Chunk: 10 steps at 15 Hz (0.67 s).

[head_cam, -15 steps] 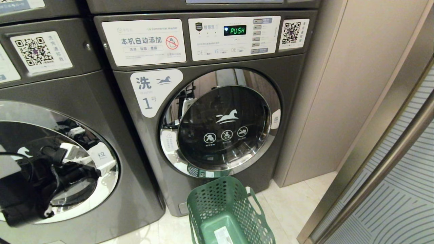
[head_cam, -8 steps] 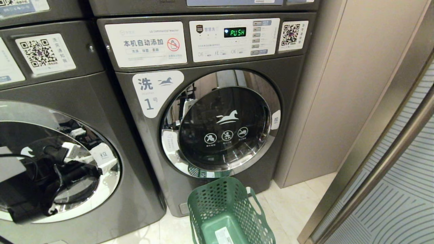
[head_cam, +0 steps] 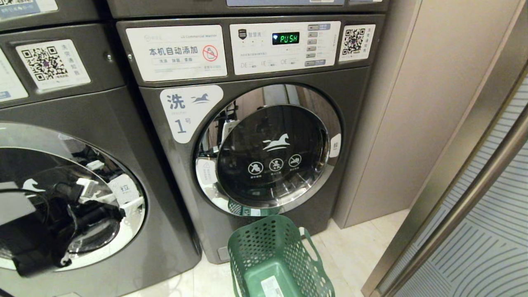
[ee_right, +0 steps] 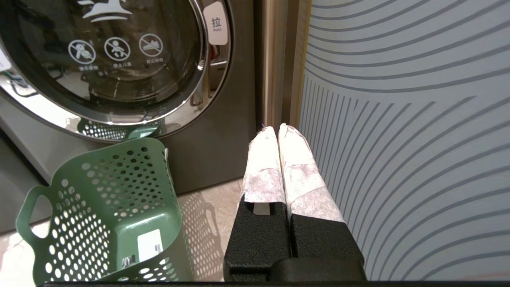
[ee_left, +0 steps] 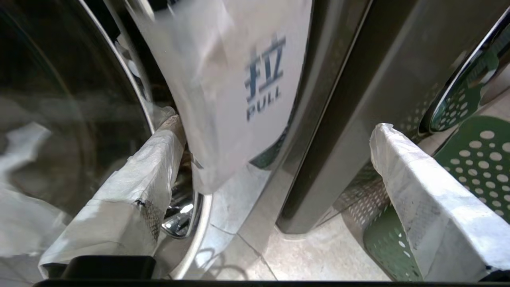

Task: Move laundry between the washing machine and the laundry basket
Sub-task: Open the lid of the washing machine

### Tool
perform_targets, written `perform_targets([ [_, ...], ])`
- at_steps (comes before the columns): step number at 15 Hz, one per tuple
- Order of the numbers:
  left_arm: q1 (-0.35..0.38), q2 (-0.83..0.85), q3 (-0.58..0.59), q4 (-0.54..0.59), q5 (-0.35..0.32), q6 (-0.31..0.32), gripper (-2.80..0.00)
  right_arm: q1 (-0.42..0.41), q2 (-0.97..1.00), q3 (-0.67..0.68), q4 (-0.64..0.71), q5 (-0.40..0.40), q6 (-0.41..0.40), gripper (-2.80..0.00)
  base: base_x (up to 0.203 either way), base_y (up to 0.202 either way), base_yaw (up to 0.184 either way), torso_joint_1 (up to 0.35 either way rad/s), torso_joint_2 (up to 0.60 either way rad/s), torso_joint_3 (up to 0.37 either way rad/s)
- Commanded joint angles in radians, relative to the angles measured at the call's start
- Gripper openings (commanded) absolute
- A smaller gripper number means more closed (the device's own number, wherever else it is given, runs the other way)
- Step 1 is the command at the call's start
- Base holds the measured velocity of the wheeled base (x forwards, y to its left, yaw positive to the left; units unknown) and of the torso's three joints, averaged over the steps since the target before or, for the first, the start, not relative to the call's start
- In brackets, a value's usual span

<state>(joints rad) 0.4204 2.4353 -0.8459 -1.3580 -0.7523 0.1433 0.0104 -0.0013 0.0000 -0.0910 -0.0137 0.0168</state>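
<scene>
Little has moved: left claw [ee_left: 275, 147] gapes beside the PULL tab [ee_left: 239, 79]; laundry basket [head_cam: 276, 260] stands upright, mouth up.

**Surroundings around the machines**

You see pale floor tiles [head_cam: 354, 247], a beige wall panel [head_cam: 416, 103] on the right, a striped glass door [head_cam: 486, 247] with a metal bar handle [head_cam: 474, 194], and QR stickers [head_cam: 51, 64].
</scene>
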Motion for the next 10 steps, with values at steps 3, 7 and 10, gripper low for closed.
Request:
perform_targets([
  [3, 0.003, -0.001, 0.015, -0.032, -0.006, 0.005, 0.0, 0.0, 0.001, 0.034, -0.001, 0.0, 0.0, -2.8, 0.0, 0.0, 0.0, 0.0, 0.0, 0.0],
  [7, 0.003, 0.013, -0.027, -0.032, -0.021, -0.006, 0.0, 0.0, 0.001, 0.034, -0.001, 0.0, 0.0, -2.8, 0.0, 0.0, 0.0, 0.0, 0.0, 0.0],
  [10, 0.009, 0.029, -0.071, -0.031, -0.112, -0.011, 0.0, 0.0, 0.001, 0.034, -0.001, 0.0, 0.0, -2.8, 0.0, 0.0, 0.0, 0.0, 0.0, 0.0],
])
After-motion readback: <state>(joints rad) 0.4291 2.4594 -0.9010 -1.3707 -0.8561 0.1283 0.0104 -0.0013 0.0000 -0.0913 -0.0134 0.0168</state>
